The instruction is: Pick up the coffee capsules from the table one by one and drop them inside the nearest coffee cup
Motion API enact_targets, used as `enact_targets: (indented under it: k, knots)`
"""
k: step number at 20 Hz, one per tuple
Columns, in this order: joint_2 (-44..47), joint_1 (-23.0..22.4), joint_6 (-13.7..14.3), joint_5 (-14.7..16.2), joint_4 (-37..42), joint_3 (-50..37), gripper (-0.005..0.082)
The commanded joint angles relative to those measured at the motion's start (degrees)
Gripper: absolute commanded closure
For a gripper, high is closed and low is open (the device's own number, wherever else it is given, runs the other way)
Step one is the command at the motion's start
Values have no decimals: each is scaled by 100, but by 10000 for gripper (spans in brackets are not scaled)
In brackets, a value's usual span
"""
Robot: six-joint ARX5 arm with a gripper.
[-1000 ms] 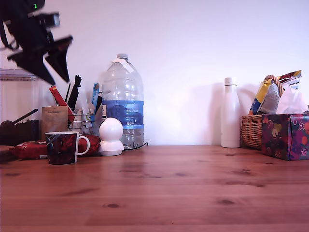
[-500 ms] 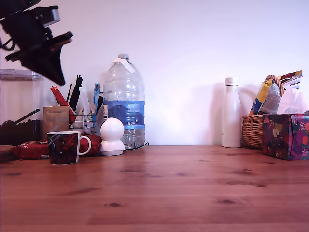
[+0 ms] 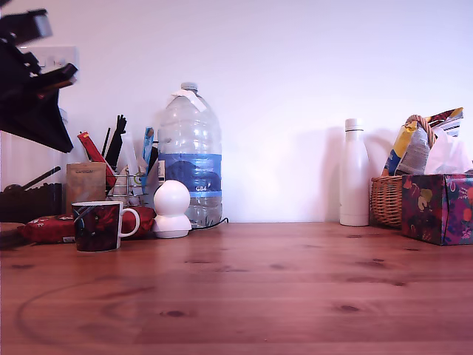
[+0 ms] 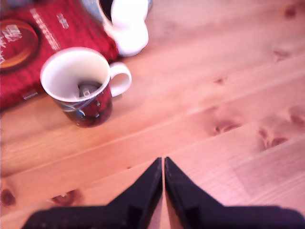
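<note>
It looked like a home: a knotty wooden tabletop (image 3: 295,288) against a plain white wall, crowded at the back with a large water bottle (image 3: 189,155), a wicker basket (image 3: 386,200) of snack packets, a patterned tissue box (image 3: 437,208) and a mug (image 3: 97,225).
</note>
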Motion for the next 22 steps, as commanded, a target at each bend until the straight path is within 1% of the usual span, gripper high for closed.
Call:
enact_targets:
  k: [1,5,7,10,12,14,19,22]
  knots:
    - [-221,-7,-79,24,389,-516,788]
    - [-787,-7,-210,20,1180,-1537,788]
    - [-1095,-7,-323,-22,1547,-2057,788]
    - [-1700,-7,-450,-48,1781,-2673,788]
    - [-2194,-7,-533,-44,1740,-2966,788]
    - [-2769,-7,-656,-46,1443,-3115,788]
    - [-4127,-13,-658,-46,354,-3117,788]
    - [-4767,-13,-732,-85,2,-3117,788]
